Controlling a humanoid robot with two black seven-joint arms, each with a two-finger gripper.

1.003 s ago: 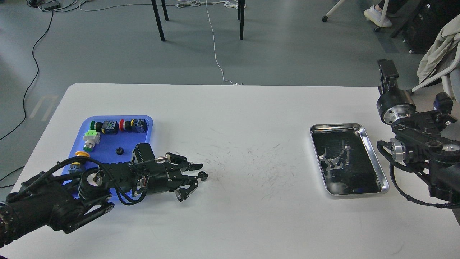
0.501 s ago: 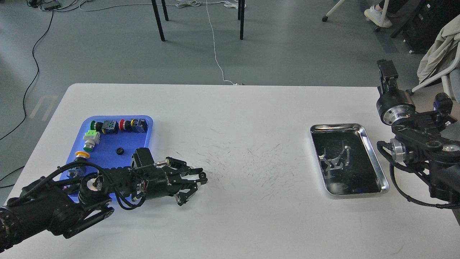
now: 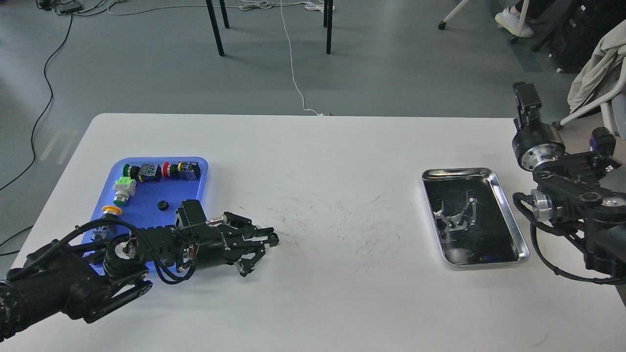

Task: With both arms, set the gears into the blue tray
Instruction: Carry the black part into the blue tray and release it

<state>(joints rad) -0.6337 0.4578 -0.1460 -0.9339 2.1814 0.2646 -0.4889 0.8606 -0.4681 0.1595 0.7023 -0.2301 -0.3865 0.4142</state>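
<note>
The blue tray (image 3: 196, 189) lies at the table's left. One small black gear (image 3: 162, 205) rests on its floor, among coloured push-button switches (image 3: 146, 172). My left arm lies low across the tray's front edge and hides that part. My left gripper (image 3: 263, 246) is just right of the tray, over the white table, fingers drawn together with a second small gear (image 3: 274, 238) pinched at the tips. My right gripper (image 3: 526, 99) is raised beyond the table's right edge, small and dark, so its fingers cannot be told apart.
A shiny silver tray (image 3: 510, 215) with a dark inside sits at the right of the table (image 3: 342, 161), close to my right arm. Chair legs, cables and a white cord are on the floor beyond the far edge.
My left gripper has closed further on the gear and drawn slightly left, toward the blue tray. The right arm has hardly moved.
</note>
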